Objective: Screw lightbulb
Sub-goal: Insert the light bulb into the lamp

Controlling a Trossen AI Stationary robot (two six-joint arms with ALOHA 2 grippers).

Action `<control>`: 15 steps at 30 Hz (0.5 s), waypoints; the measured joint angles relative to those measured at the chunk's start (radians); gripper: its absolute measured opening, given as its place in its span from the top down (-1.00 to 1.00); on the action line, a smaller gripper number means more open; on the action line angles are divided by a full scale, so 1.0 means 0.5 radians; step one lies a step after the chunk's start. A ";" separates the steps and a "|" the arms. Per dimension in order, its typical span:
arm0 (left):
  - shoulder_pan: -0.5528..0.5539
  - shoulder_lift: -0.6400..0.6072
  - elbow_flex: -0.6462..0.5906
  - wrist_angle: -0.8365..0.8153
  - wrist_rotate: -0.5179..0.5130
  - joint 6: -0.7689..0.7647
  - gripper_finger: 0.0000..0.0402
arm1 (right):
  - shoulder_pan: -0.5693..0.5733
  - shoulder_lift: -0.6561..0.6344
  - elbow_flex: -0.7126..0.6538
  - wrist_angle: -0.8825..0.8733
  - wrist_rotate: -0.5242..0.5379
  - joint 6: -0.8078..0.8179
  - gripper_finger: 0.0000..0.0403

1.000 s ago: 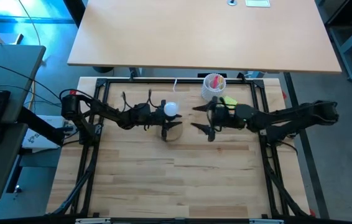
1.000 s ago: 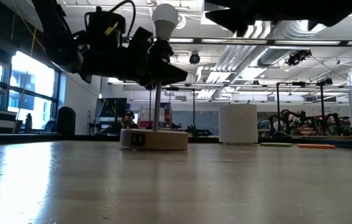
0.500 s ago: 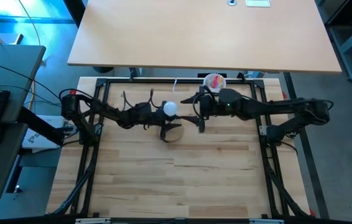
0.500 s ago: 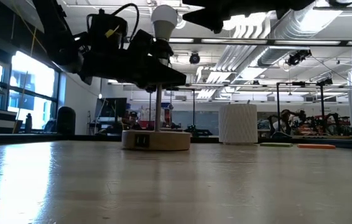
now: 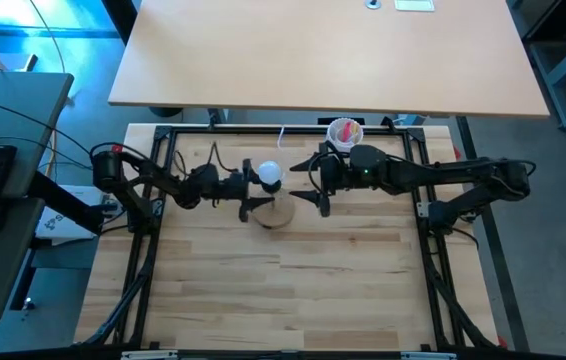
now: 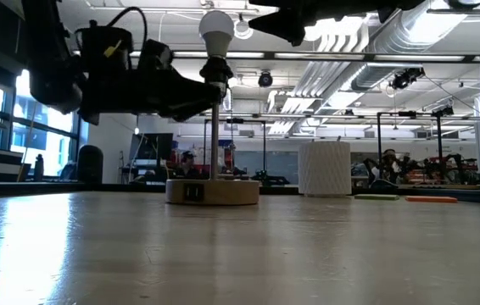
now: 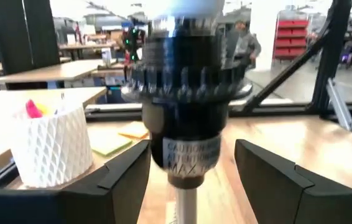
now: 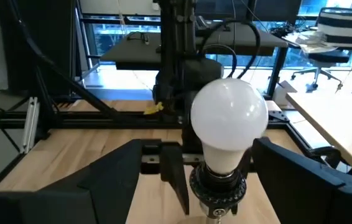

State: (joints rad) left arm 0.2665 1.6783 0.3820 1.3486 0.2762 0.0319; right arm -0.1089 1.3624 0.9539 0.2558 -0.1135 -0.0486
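Observation:
The white lightbulb (image 5: pixel 268 173) sits upright with its neck in a black socket (image 7: pixel 185 93) on top of a thin rod. The rod stands on a wooden disc base (image 6: pixel 213 191). The bulb also shows in the low view (image 6: pixel 217 25) and the right wrist view (image 8: pixel 229 121). My left gripper (image 7: pixel 191 152) is open, level, with one finger on each side of the socket and a gap on both sides. My right gripper (image 8: pixel 198 149) is open at bulb height just right of the bulb (image 5: pixel 303 182), touching nothing.
A white ribbed cup (image 5: pixel 343 135) with pink contents stands at the far edge behind my right arm. It also shows in the left wrist view (image 7: pixel 51 146). A yellow-green flat piece (image 7: pixel 111 143) lies near it. The near half of the wooden table (image 5: pixel 283 290) holds no objects.
My right gripper has gone toward the table's left and a little toward its far edge, up to the bulb. My left gripper has drawn back toward the table's left, so its fingertips now stand at the socket rather than past the rod.

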 joint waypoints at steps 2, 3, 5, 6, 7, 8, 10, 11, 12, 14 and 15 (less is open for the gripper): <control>0.000 -0.003 -0.020 0.065 -0.047 -0.028 -0.14 | 0.000 0.000 0.000 0.007 0.009 0.020 -0.51; 0.000 -0.004 -0.018 0.088 -0.080 -0.034 -0.14 | 0.000 0.000 0.000 0.008 0.034 0.045 -0.51; 0.002 -0.005 -0.016 0.116 -0.106 -0.041 -0.14 | 0.009 0.000 0.000 0.011 0.111 0.101 -0.51; 0.002 -0.006 -0.017 0.130 -0.106 -0.041 -0.14 | 0.013 0.000 0.000 0.011 0.130 0.102 -0.51; 0.002 -0.006 -0.017 0.145 -0.107 -0.041 -0.14 | 0.022 0.000 0.000 0.009 0.141 0.096 -0.51; 0.002 -0.006 -0.016 0.162 -0.107 -0.042 -0.14 | 0.030 0.000 0.000 0.008 0.146 0.079 -0.51; 0.002 -0.009 -0.015 0.202 -0.106 -0.055 -0.11 | 0.048 0.000 0.000 0.008 0.145 0.024 -0.51; 0.002 -0.010 -0.015 0.200 -0.106 -0.056 -0.08 | 0.055 0.000 0.000 0.010 0.138 -0.009 -0.51; 0.002 -0.010 -0.015 0.193 -0.106 -0.056 -0.04 | 0.058 0.004 0.000 0.023 0.121 -0.033 -0.51; 0.002 -0.010 -0.015 0.189 -0.106 -0.045 0.04 | 0.058 0.033 0.000 0.101 0.096 -0.058 -0.51; 0.002 -0.010 -0.015 0.189 -0.103 -0.044 0.08 | 0.055 0.061 0.000 0.157 0.087 -0.061 -0.51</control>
State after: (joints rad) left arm 0.2672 1.6733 0.3744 1.4429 0.2245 0.0101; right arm -0.0816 1.3928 0.9539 0.3344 -0.0702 -0.0793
